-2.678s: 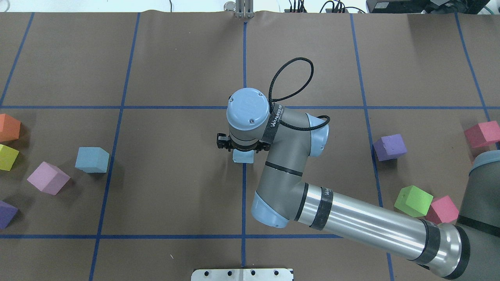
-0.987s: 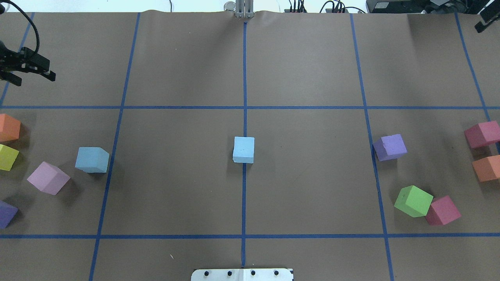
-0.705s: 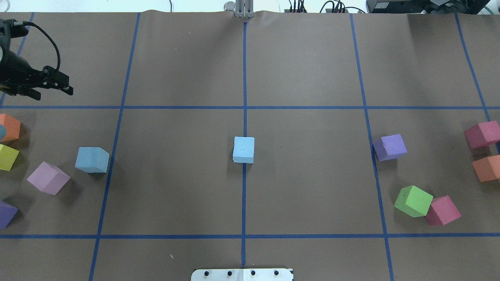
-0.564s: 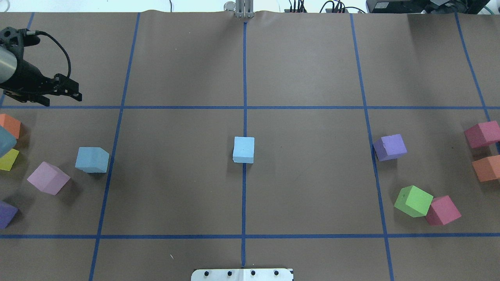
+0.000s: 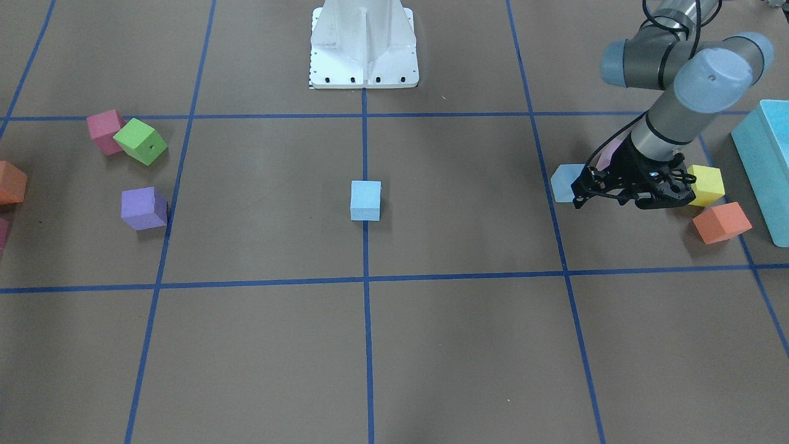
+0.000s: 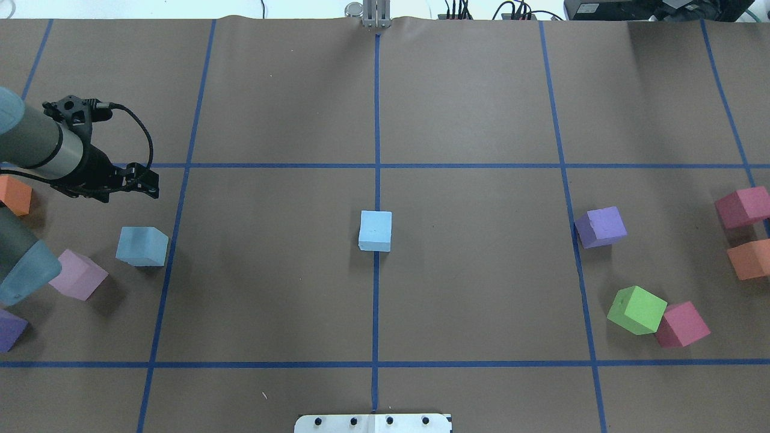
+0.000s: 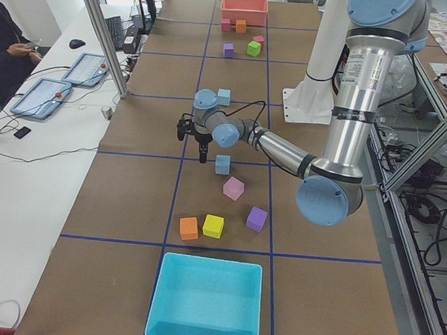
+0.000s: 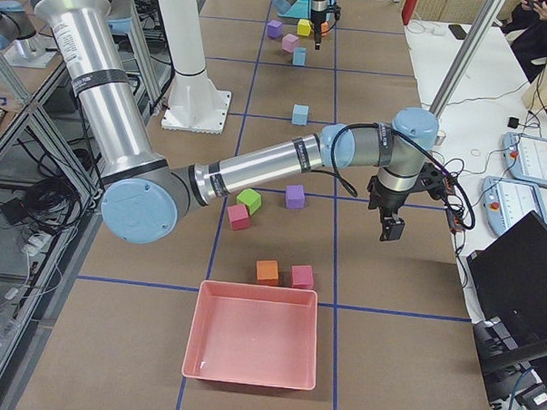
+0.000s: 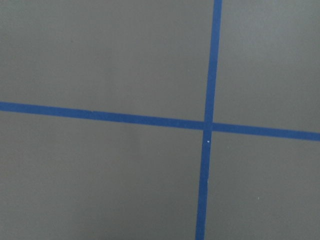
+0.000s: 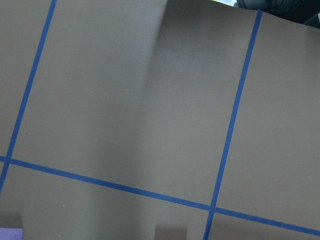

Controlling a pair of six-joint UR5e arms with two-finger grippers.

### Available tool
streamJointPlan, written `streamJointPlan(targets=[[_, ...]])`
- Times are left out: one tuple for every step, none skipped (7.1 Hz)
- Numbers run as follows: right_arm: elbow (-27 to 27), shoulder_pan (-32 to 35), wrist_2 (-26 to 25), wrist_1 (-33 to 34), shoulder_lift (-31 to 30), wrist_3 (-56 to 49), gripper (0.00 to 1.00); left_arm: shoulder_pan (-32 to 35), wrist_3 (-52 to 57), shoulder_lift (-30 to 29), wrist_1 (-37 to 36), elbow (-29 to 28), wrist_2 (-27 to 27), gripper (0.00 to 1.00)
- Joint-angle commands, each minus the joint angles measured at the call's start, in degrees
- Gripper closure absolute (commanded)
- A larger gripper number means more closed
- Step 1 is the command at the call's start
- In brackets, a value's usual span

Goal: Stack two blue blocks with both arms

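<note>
My left claw (image 6: 150, 185) hovered just beyond the left block (image 6: 142, 246), fingers seemingly spread, though the angle was poor. The centre block (image 6: 375, 230) sat alone at the middle of the worktop (image 6: 271, 288). My right claw (image 8: 390, 230) hung far off, wide open. Best next: centre over the left block, square the jaws to its flat faces, then squeeze the foam lightly.

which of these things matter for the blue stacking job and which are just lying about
For the job: middle blue block; left blue block; left gripper; right gripper.
Lying about: green block; right purple block; turquoise box; red box.
</note>
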State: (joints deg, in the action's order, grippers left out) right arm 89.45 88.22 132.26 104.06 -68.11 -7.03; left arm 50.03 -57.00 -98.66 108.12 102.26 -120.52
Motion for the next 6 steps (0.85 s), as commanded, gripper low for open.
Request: streamJointPlan(targets=[[-0.2,0.0,-0.1,0.0,0.1,0.0,0.0,-2.4,0.0,2.5,0.0,0.8,0.8,0.02],[-0.2,0.0,-0.1,0.0,0.1,0.0,0.0,-2.7,0.1,2.8,0.0,1.2,0.8,0.02],[-0.3,0.0,-0.2,0.0,0.1,0.0,0.0,-3.4,0.1,2.9,0.0,1.3,0.8,0.02],[-0.3,0.0,-0.2,0.0,0.2,0.0,0.0,-4.1,0.0,2.9,0.0,1.3,0.8,0.02],[-0.3,0.0,-0.2,0.0,0.1,0.0,0.0,-4.6,-0.1,2.8,-0.1,1.2,0.8,0.02],[-0.3,0.0,-0.2,0.0,0.1,0.0,0.0,-5.0,-0.1,2.8,-0.1,1.1,0.9,0.02]])
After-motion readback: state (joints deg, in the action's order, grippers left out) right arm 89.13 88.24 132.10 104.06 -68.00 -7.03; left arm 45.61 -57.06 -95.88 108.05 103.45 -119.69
